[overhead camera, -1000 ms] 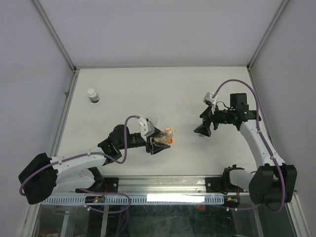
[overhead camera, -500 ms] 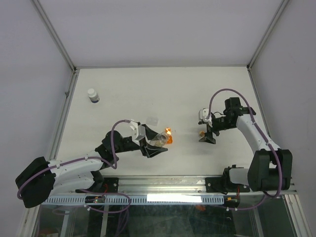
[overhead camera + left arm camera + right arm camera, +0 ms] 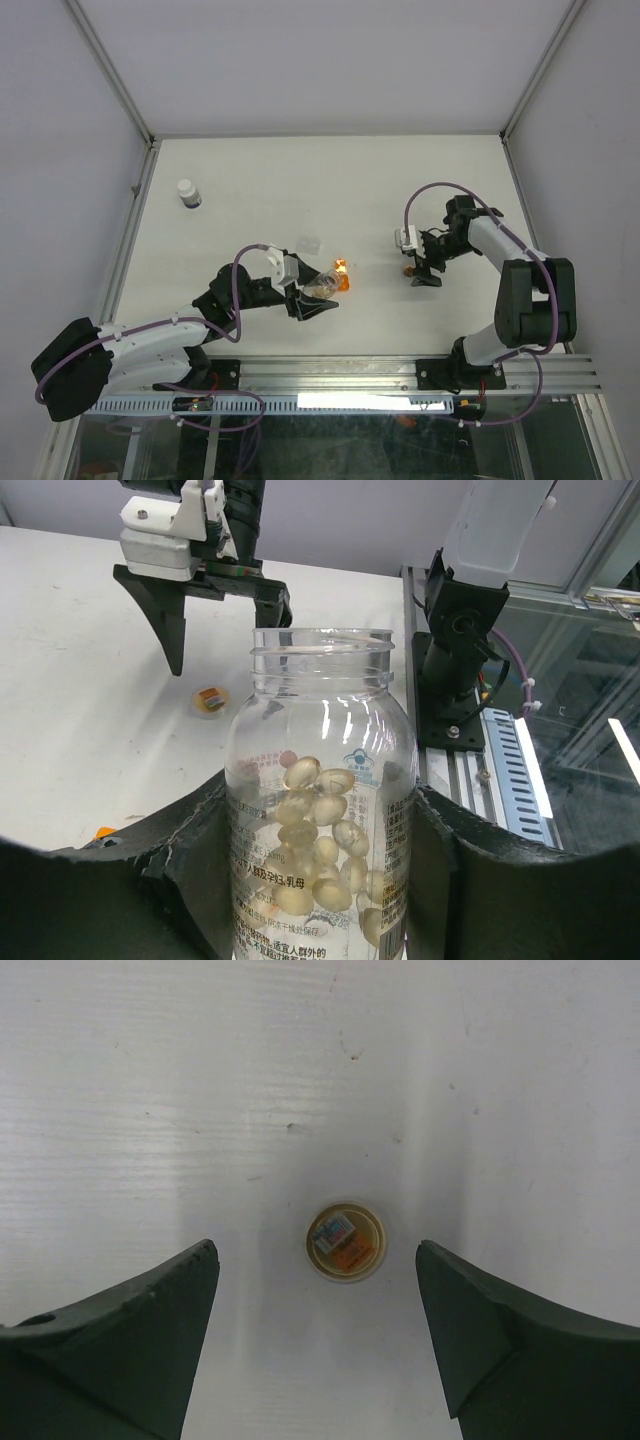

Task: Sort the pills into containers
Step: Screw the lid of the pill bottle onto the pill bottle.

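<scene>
Table (image 3: 300, 180): right end effector (image 3: 313, 1250) lower, astride pill (image 3: 345, 1240)

Left gripper (image 3: 320, 805) clamped on a tilted clear vial (image 3: 320, 710), with one dark finger (image 3: 150, 880) pressed to each side. The vial's threaded mouth is uncapped, and pale oval capsules (image 3: 318, 825) fill its lower part behind printed lettering. Beyond the gripper and slightly left, the right gripper (image 3: 228, 630) points down at the white counter (image 3: 80, 680) with jaws apart. One small round orange-tan pill (image 3: 210, 701) lies near its tips, not touching them. To the right stands an arm base (image 3: 455, 670).
</scene>
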Motion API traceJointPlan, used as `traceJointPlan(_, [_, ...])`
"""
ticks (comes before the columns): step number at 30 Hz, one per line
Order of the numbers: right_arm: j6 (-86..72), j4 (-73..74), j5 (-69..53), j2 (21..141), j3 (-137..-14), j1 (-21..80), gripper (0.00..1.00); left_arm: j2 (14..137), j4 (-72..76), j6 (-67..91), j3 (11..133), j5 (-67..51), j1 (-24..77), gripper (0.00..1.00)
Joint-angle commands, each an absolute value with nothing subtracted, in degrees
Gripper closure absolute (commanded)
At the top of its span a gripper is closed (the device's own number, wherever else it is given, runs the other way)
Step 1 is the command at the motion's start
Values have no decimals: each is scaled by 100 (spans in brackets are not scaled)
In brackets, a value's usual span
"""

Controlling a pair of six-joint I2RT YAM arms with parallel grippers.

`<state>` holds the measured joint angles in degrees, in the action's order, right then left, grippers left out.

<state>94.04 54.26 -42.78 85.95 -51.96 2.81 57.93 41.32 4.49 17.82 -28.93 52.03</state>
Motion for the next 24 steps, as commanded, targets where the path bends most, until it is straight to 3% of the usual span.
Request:
traceJointPlan(1, [9351, 4865, -4001, 8652, -5240, 293, 17, 5746, 4320, 231, 1749, -2901, 5155, 100])
traceJointPlan(7, [9170, 4572, -3862, 8868, -5212, 458, 20, 5760, 4294, 210, 1689, -2866, 5142, 100])
traceJointPlan(18, [8859, 4512, -3390, 9216, -5278, 777, 38, 5623, 4279, 226, 1550, -2797, 5100, 100])
traceJointPlan(24, [8805, 4433, -3255, 9211, -5179, 806, 43, 5590, 4284, 246, 1513, -2804, 5080, 100])
